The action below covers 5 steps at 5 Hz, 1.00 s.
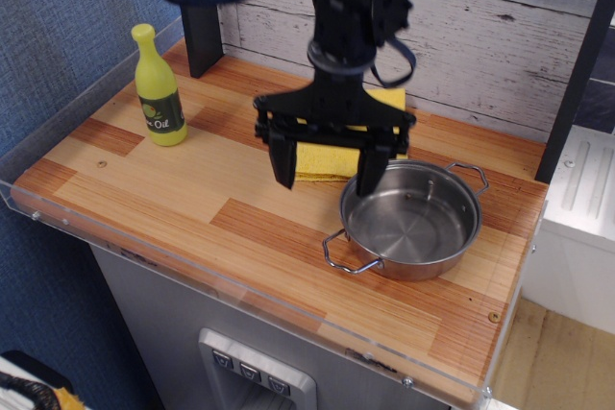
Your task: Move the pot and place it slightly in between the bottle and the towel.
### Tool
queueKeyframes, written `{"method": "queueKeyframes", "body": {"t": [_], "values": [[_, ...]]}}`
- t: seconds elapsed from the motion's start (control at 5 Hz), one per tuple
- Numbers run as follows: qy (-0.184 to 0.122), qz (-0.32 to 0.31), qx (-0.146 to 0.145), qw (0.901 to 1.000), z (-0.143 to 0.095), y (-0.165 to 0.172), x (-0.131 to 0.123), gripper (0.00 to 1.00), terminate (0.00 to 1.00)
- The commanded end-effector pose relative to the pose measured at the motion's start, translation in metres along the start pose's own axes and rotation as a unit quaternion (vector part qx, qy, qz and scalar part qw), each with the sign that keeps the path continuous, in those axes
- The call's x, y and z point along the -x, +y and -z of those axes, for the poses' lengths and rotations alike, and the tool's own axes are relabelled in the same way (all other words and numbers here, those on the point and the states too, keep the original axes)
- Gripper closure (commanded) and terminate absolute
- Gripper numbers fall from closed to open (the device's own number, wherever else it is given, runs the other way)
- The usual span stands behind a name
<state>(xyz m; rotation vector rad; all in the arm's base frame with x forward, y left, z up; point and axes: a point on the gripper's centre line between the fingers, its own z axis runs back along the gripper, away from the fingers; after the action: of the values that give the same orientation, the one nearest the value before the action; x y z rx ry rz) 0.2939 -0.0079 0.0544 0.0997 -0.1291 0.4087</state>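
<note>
We see the gripper (327, 172) spread wide, holding nothing, hovering above the yellow towel (327, 156) and the steel pot's (408, 223) left rim. Pot sits right of towel; oil bottle (159, 88) far left.

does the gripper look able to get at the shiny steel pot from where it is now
Probably yes. The open gripper hangs just left of the shiny round steel pot, one finger over its near rim. Nothing lies between them; the yellow folded towel sits behind.
</note>
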Motion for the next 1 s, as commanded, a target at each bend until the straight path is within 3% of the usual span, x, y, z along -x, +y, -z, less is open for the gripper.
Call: {"method": "queueKeyframes", "body": {"t": [0.0,0.4,0.6,0.8], "values": [[-0.006,0.007,0.014,0.9999,0.017,-0.013,-0.008,0.00,0.00],[0.017,0.026,0.010,0.9995,0.033,-0.016,-0.006,0.00,0.00],[0.015,0.038,0.011,0.9991,0.037,-0.019,-0.004,1.00,0.00],[0.021,0.041,0.033,0.9984,0.030,-0.017,-0.004,1.00,0.00]]}}
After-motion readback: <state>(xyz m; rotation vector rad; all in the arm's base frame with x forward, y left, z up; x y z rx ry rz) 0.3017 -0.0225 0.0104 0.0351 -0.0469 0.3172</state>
